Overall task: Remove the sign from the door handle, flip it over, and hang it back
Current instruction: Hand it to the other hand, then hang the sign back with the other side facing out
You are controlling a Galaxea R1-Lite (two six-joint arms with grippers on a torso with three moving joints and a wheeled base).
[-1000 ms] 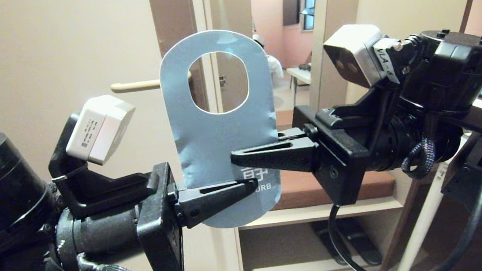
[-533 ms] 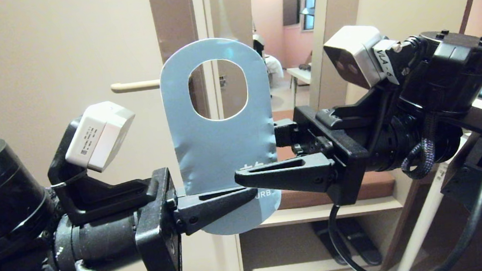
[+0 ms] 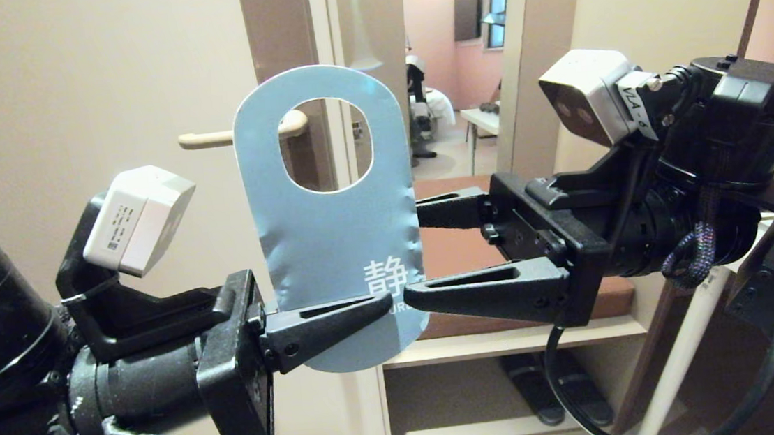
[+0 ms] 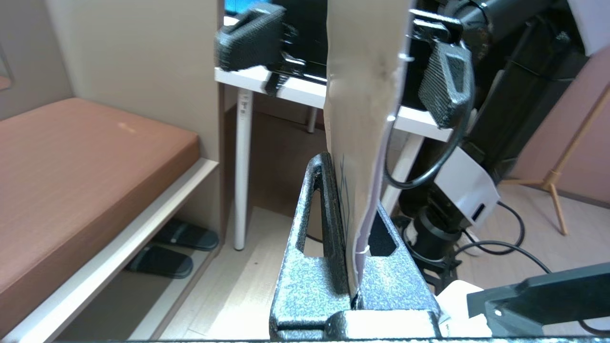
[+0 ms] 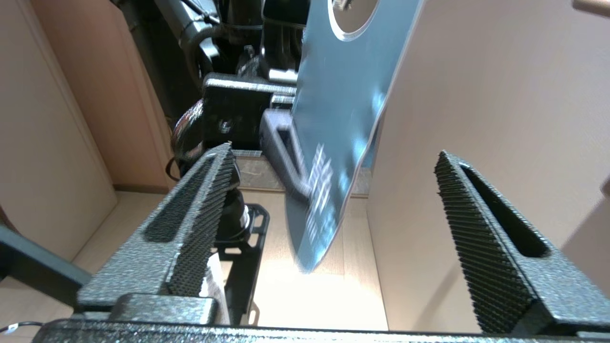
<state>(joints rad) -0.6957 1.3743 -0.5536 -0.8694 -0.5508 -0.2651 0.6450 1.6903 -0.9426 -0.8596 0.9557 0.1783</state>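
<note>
The left gripper (image 3: 384,307) is pinching the sign's (image 3: 334,250) lower edge, holding it upright with its blue-grey face toward the head camera. The right gripper (image 3: 418,253) is standing spread wide — one finger on each side of the sign, neither touching. The door handle (image 3: 219,138) is sitting beyond the sign's oval hole.

The sign (image 3: 334,250) shows a white "静"; remaining lettering is partly hidden.

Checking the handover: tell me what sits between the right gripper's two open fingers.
The sign's lower edge hangs between the right gripper's fingers, touching neither, as the right wrist view shows. The left gripper holds it.
</note>
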